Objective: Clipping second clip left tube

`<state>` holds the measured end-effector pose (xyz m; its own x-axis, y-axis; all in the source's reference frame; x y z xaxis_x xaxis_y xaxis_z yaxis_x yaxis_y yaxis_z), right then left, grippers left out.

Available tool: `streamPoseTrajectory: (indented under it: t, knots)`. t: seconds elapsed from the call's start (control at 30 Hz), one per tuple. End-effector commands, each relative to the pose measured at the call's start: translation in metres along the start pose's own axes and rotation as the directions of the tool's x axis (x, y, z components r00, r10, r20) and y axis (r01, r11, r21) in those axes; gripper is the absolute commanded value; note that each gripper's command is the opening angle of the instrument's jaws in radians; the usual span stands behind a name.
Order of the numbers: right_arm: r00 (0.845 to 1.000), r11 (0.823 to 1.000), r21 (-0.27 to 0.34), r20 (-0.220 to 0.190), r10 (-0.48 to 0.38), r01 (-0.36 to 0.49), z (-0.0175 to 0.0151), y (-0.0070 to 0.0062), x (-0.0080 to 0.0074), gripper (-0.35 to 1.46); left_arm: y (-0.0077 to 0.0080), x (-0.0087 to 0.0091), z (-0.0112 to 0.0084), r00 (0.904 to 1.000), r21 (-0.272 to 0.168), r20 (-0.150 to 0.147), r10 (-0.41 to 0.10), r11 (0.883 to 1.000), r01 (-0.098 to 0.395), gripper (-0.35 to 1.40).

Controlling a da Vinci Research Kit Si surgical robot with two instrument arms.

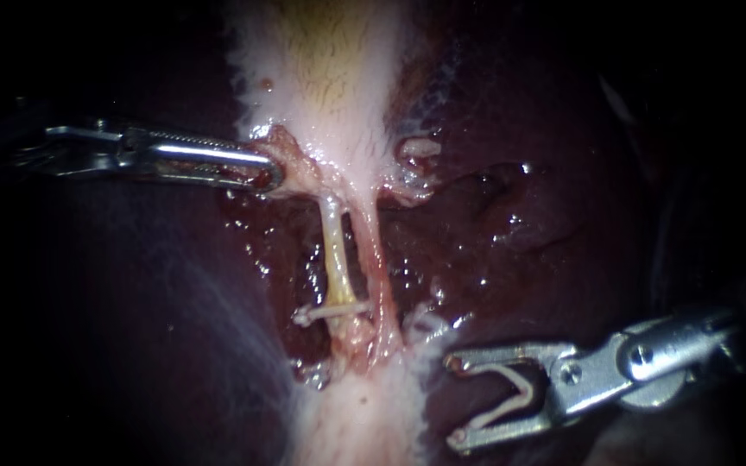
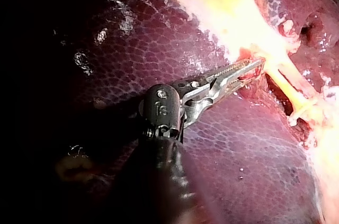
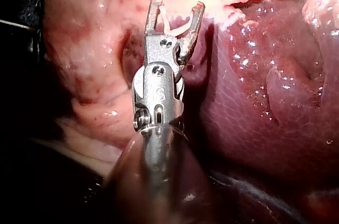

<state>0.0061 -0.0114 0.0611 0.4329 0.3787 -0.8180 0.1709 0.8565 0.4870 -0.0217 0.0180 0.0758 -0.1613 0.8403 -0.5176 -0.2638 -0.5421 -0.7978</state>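
The left instrument [image 1: 262,175] grips the gallbladder [image 1: 330,78] with the rounded end of its near jaw plainly visible against the tissue. Its shaft is lost in the dark at the endoscope view's left, and the gallbladder is cut off by that view's top edge. The right instrument [image 1: 453,402] has its shaft cut by the right edge, the clip [image 3: 170,23] in its jaws is partly hidden behind them in the right wrist view, and the left tube [image 1: 337,259] vanishes below into pale tissue.

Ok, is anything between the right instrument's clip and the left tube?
Yes: the right tube runs alongside the left tube, on the side facing the right instrument and its open clip. Nothing else visibly intervenes.
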Motion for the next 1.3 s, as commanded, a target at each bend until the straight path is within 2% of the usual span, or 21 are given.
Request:
streamPoseTrajectory:
  t: [0.03, 0.3, 0.43, 0.67, 0.77, 0.9, 1.17, 1.3]
  knots:
    - [1.0, 1.0, 0.0, 0.0, 0.0, 0.0, 0.0, 0.0, 0.0, 0.49, 0.0, 0.0, 0.0, 1.0, 0.0, 0.0, 0.0, 1.0, 0.0, -0.35]
    - [1.0, 1.0, 0.001, 0.0, 0.0, 0.0, 0.0, 0.0, 0.0, 0.49, 0.0003, 0.0002, -0.0008, 1.0, -0.002, 0.0, -0.002, 1.0, 0.002, -0.35]
    - [1.0, 1.0, 0.001, 0.0, 0.0, 0.0, 0.0, 0.0, 0.0, 0.49, 0.0011, 0.0009, -0.0027, 1.0, 0.004, 0.001, -0.007, 1.0, 0.007, -0.35]
    - [1.0, 1.0, 0.001, -0.001, 0.006, -0.006, 0.0, 0.0, 0.0, 0.48, 0.0026, 0.0034, -0.0077, 0.999, 0.013, -0.035, -0.026, 1.0, 0.027, -0.35]
    - [1.0, 1.0, 0.001, -0.001, 0.006, -0.006, 0.0, 0.0, 0.0, 0.48, 0.003, 0.0046, -0.009, 0.9988, 0.018, -0.047, -0.018, 1.0, 0.018, -0.35]
    - [1.0, 1.0, 0.001, -0.001, 0.006, -0.006, 0.0, 0.0, 0.0, 0.48, 0.0032, 0.0055, -0.0098, 0.9984, 0.018, -0.056, -0.013, 1.0, 0.014, -0.35]
    - [1.0, 1.0, 0.0, -0.001, 0.006, -0.006, 0.0001, 0.0, 0.0, 0.48, 0.0033, 0.0054, -0.0098, 0.9983, 0.019, -0.056, -0.012, 1.0, 0.013, -0.35]
    - [0.999, 0.999, 0.005, -0.003, 0.049, -0.049, 0.0004, 0.0003, 0.0002, 0.49, 0.0033, 0.0053, -0.0098, 0.9983, 0.019, -0.056, -0.012, 1.0, 0.013, -0.35]
